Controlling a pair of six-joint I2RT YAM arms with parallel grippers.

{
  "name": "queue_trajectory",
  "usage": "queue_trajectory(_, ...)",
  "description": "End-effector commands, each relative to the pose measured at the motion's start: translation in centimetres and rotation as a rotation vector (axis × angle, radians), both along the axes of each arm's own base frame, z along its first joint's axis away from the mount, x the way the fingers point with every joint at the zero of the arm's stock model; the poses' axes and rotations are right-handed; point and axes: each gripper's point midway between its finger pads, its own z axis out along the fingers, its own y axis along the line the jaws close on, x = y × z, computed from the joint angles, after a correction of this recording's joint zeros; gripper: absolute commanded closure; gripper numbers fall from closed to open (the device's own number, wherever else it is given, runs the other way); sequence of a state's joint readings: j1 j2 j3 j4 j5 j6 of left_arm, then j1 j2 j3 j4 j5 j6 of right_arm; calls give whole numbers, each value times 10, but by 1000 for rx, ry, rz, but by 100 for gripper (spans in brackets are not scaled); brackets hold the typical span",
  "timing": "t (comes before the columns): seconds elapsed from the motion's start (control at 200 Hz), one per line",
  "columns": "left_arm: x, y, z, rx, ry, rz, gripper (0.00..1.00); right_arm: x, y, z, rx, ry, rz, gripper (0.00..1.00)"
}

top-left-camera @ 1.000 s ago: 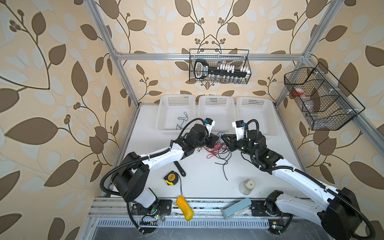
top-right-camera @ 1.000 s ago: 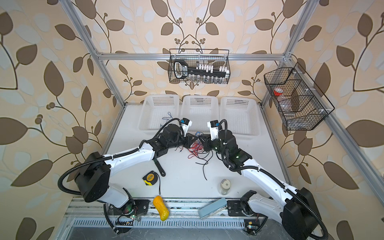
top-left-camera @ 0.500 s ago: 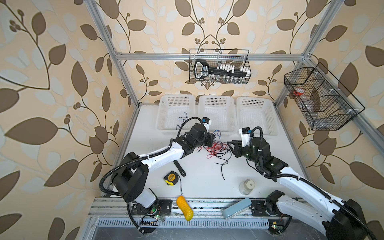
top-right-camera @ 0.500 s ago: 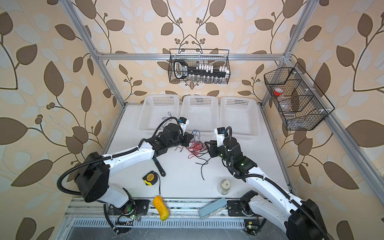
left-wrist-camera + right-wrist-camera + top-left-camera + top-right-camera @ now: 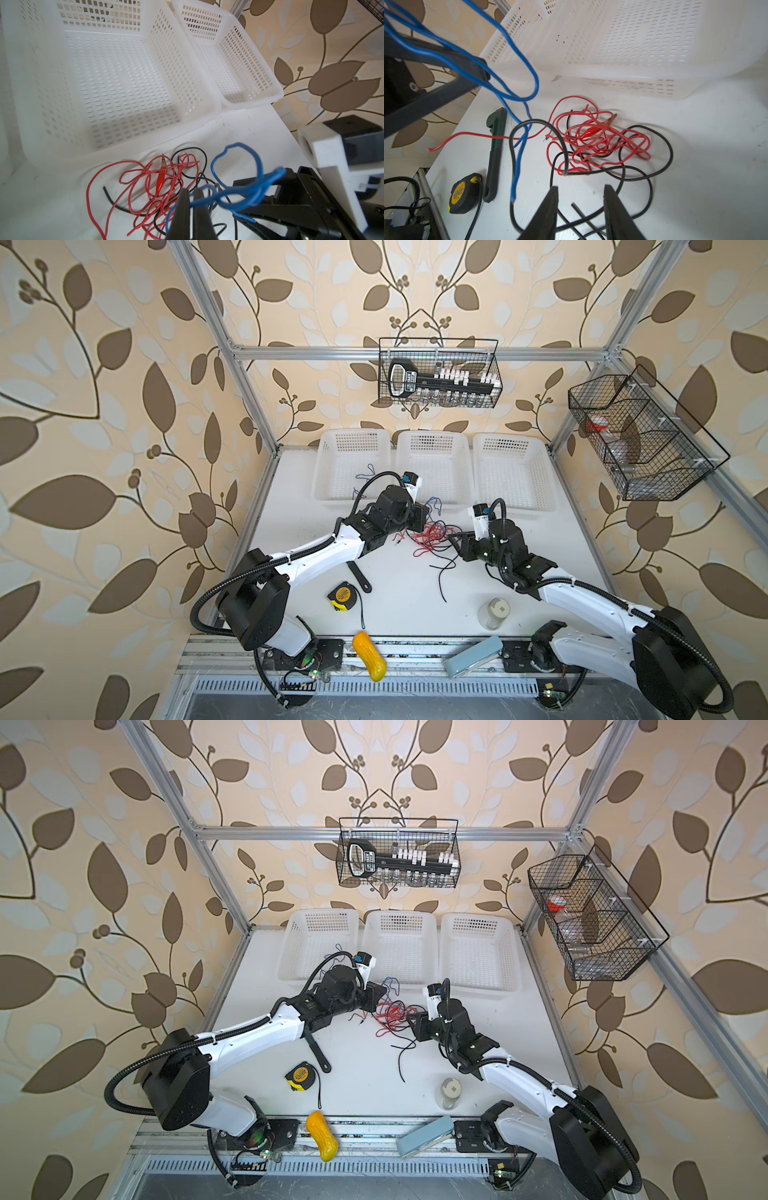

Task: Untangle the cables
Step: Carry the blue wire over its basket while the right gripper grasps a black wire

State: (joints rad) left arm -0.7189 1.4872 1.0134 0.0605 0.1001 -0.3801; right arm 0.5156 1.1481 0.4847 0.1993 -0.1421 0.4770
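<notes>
Blue cable (image 5: 239, 143) blurred where it loops past the left fingers (image 5: 180, 212), black cable (image 5: 672, 154) lost under the right fingers (image 5: 548, 214), both pairs cut off by the lower edge, contents of the wire basket (image 5: 665, 464) too small to tell

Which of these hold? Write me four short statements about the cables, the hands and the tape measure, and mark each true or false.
The left hand is shut on the blue cable. True.
The right hand grips the red cable. False: it is open and holds nothing.
The red cable lies tangled with a black cable on the table. True.
The tape measure lies on top of the red cable. False: it lies apart from it, on the table.
</notes>
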Motion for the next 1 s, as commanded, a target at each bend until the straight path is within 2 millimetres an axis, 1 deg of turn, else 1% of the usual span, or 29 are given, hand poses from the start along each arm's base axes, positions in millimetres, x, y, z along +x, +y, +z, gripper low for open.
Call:
queue_trajectory(0.0, -1, -2, 35, -57, -47, -14, 100, 6, 14, 13, 86, -34, 33, 63)
queue_trajectory(0.14, -3, -5, 36, -73, -41, -27, 100, 15, 19, 10, 107, -27, 24, 65)
queue_trajectory(0.165, -3, -5, 36, -74, -40, -29, 100, 16, 20, 9, 106, -24, 23, 69)
queue_trajectory(0.17, -5, -4, 42, -84, -52, -30, 100, 17, 20, 8, 104, -22, 22, 70)
queue_trajectory(0.18, -6, -3, 48, -92, -61, -30, 100, 17, 20, 7, 103, -21, 21, 72)
queue_trajectory(0.22, -7, -2, 51, -97, -67, -29, 100, 19, 21, 7, 101, -20, 23, 77)
queue_trajectory(0.255, -7, -1, 51, -95, -69, -28, 100, 21, 22, 6, 102, -19, 24, 80)
queue_trajectory(0.325, -7, 2, 50, -81, -75, -19, 100, 23, 24, 8, 105, -25, 26, 95)
queue_trajectory(0.37, -6, 5, 48, -68, -75, -7, 100, 23, 24, 10, 105, -31, 23, 100)
queue_trajectory(0.52, -1, 20, 39, -4, -75, 69, 100, 22, 13, 19, 79, -62, -13, 100)
queue_trajectory(0.6, 2, 30, 34, 47, -79, 111, 100, 19, 4, 28, 60, -94, -42, 100)
queue_trajectory(0.805, 11, 58, 25, 159, -103, 227, 100, 14, -32, 44, -1, -169, -177, 100)
queue_trajectory(0.9, 13, 66, 29, 181, -119, 266, 100, 11, -45, 46, -19, -188, -223, 100)
queue_trajectory(0.995, 15, 69, 42, 176, -154, 279, 100, 10, -47, 41, -38, -178, -225, 100)
